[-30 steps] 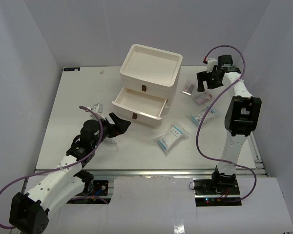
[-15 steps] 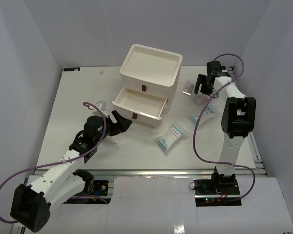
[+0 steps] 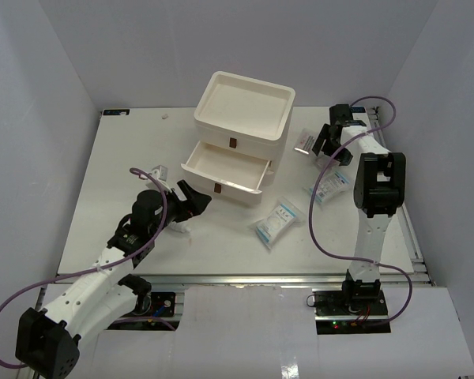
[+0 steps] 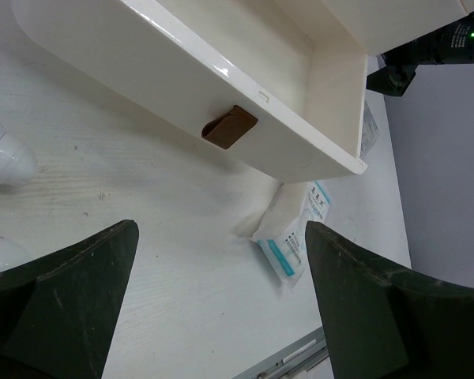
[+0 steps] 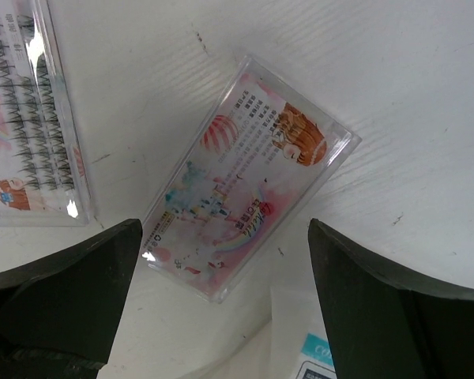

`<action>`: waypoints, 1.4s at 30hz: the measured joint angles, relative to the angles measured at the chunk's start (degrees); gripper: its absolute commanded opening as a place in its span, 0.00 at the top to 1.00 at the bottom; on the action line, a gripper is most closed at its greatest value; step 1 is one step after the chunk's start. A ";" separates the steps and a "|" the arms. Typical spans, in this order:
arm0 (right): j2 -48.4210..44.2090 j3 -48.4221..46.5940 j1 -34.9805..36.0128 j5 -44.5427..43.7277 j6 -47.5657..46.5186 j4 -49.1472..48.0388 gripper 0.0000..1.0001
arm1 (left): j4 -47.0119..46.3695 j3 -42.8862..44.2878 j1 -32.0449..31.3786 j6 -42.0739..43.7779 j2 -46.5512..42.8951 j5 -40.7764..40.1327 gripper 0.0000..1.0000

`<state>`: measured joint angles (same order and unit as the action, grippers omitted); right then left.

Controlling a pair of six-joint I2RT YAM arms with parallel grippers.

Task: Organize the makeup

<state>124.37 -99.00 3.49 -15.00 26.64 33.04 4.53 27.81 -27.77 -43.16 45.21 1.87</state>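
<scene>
I'm watching the right gripper (image 3: 332,147) hovering at the upper right of the overhead view. Its fingers are standing wide apart over a clear case (image 5: 249,178) with a pink printed card, and the case is lying flat on the table (image 3: 126,158), gripped by nothing. A tray of false lashes (image 5: 31,118) is sitting just beside it, at the wrist view's left edge. The left gripper (image 3: 195,196) is gaping open too, empty, left of centre and pointing at the open drawer (image 3: 221,167) of the cream box (image 3: 241,118). A blue-and-white packet (image 3: 278,221) is lying below the drawer's right corner.
</scene>
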 measured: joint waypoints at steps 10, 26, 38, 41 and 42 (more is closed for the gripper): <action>3.20 -2.49 -0.01 -1.26 1.39 -0.49 0.07 | 1.19 0.11 0.00 -0.22 0.44 -0.02 0.02; 3.41 -1.36 -1.32 -0.69 2.63 -1.79 0.19 | 1.50 0.11 0.00 -0.42 0.77 -0.02 0.02; 2.36 0.61 -2.62 3.71 -4.47 -4.13 0.83 | 1.51 0.11 0.00 -0.58 -0.47 -0.02 0.02; 2.91 -0.32 -2.74 5.21 -7.96 -4.12 0.92 | 1.49 0.11 0.00 -0.86 -1.16 -0.02 0.02; 3.20 -0.79 -3.00 5.81 -8.96 -4.09 0.92 | 1.49 0.11 0.00 -0.89 -1.23 -0.02 0.02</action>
<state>127.56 -99.79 0.49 -9.19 17.69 28.94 6.02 27.92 -27.77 -44.04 43.99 1.85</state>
